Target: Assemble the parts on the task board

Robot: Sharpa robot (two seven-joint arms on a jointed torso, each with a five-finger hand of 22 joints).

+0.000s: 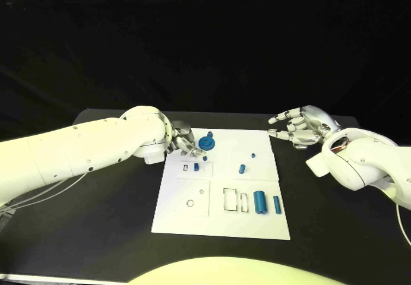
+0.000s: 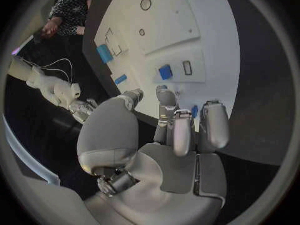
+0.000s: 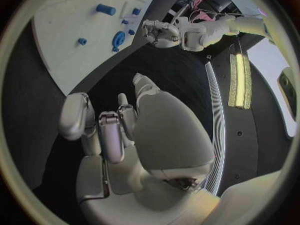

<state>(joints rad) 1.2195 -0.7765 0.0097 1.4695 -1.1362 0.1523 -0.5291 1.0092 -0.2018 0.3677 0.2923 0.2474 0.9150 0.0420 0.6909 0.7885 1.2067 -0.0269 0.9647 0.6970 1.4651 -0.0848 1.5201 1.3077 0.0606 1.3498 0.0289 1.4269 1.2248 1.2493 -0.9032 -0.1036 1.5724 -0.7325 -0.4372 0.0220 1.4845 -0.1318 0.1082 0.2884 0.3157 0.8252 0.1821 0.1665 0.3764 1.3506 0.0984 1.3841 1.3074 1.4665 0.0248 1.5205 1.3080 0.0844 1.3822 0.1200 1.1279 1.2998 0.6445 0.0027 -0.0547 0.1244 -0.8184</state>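
Task board [image 1: 224, 221] with blue parts [image 1: 259, 202]

Work surface: black table [image 1: 103, 237] before me.
One white task board [image 1: 224, 205] lies flat on its middle, long side running away from me; dark tabletop surrounds it.

The white board [image 1: 184, 222] lies flat on the black surface [image 1: 103, 237]. A blue round part [image 1: 206, 143] stands near its far edge, two small blue parts [image 1: 242, 169] stand mid-board, and two blue cylinders [image 1: 259, 202] lie side by side nearer the robot.
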